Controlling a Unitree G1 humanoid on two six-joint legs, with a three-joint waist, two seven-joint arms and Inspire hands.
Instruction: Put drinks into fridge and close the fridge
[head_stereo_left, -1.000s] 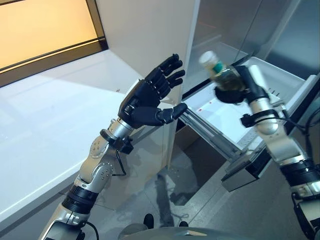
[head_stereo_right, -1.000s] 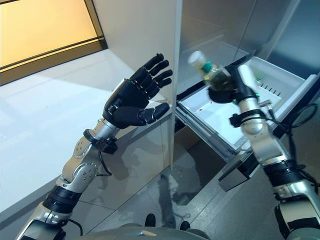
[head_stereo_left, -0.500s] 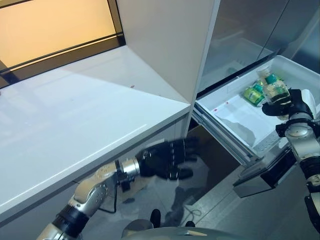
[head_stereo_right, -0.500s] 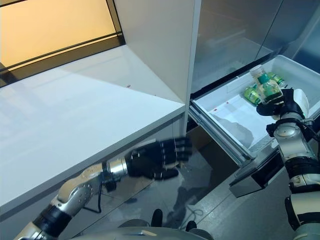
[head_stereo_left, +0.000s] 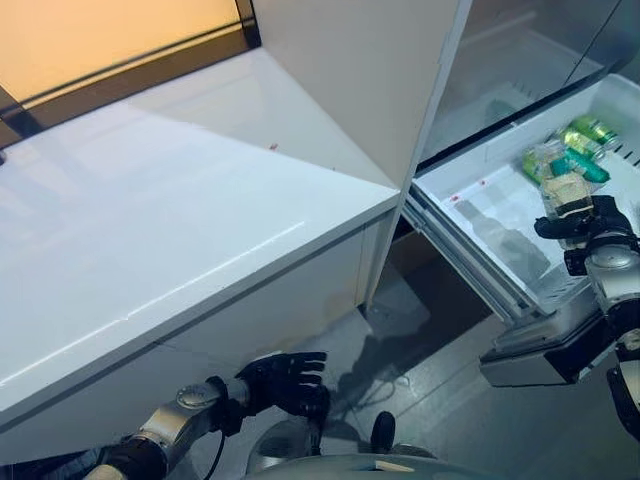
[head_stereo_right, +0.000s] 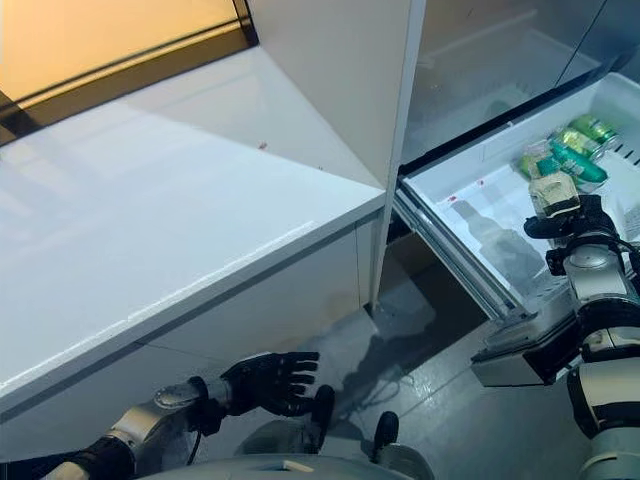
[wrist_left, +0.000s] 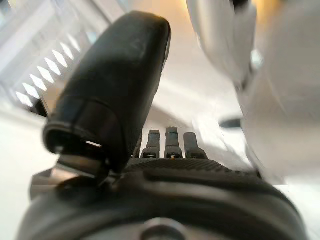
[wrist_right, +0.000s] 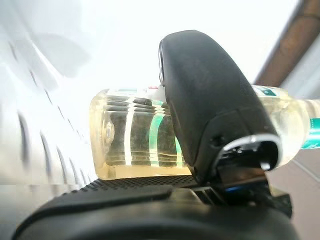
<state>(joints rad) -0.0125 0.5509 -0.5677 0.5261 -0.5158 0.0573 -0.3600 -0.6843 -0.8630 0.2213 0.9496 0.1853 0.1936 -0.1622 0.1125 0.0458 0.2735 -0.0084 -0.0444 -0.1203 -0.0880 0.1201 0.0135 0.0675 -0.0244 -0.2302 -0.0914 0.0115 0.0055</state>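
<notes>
My right hand is shut on a clear bottle of yellowish drink with a green label. It holds the bottle upright over the right part of the open white fridge drawer. In the right wrist view the thumb lies across the bottle. Green drinks lie in the drawer's far corner, just behind the bottle. My left hand hangs low under the counter, open and empty, with straight fingers.
A white counter fills the left side, with a tall white cabinet panel at its right end. The drawer juts out to the right of that panel, over the grey floor. The steel fridge front rises behind the drawer.
My left hand has dropped from beside the cabinet panel to below the counter. My right hand has carried the bottle down and right, over the drawer. The camera has also shifted.
</notes>
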